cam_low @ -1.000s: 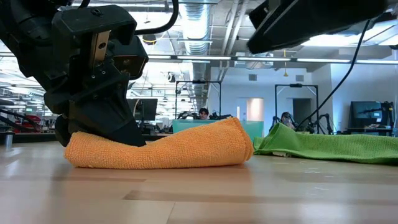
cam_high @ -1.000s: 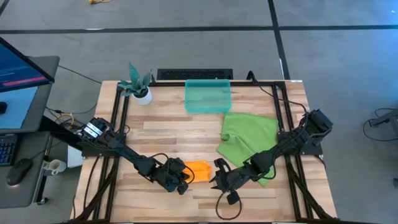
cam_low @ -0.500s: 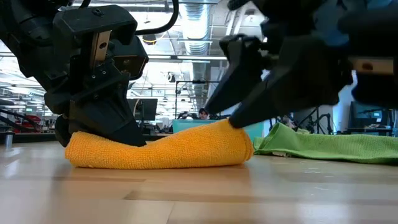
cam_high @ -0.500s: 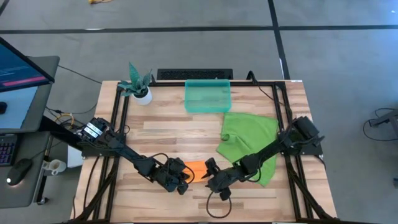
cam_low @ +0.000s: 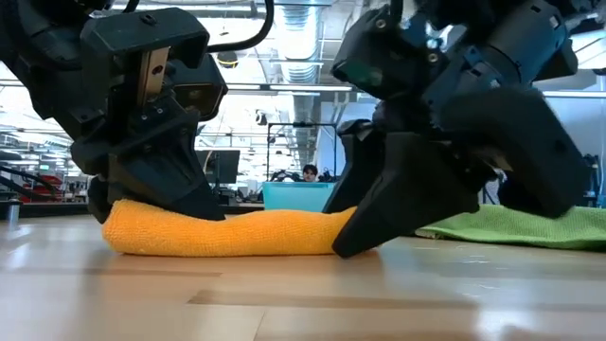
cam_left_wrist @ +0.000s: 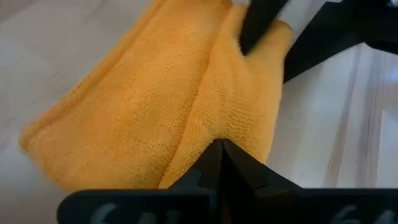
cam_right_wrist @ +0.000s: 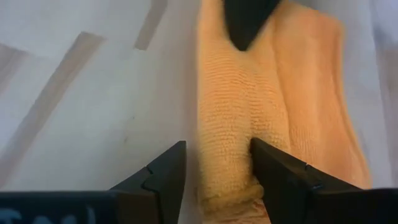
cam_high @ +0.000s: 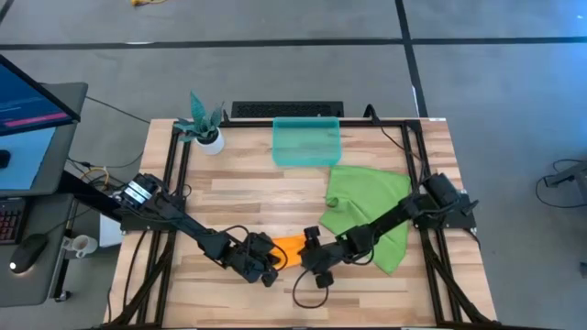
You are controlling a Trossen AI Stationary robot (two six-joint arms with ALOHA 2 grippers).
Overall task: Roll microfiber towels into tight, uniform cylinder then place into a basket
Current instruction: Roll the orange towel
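High view: the teal basket sits at the far edge of the worktop, beside the potted plant, and nothing shows inside it. The green towel lies spread just in front of the basket. The orange towel lies folded well in front of the basket, near the worktop's front edge. The left end effector is at its left end and the right end effector at its right end. A second ago the right end effector stood off to the right of the orange towel; it has since closed in onto that end.

Low view: the orange towel is a low, flattened roll on the worktop. The left end effector presses one end, the right end effector now covers the other, which earlier stood free and higher.

Left wrist view: the left end effector has its fingers drawn together, pressing on top of the orange towel.

Right wrist view: the right end effector has its fingers parted, straddling the edge of the orange towel without gripping it.
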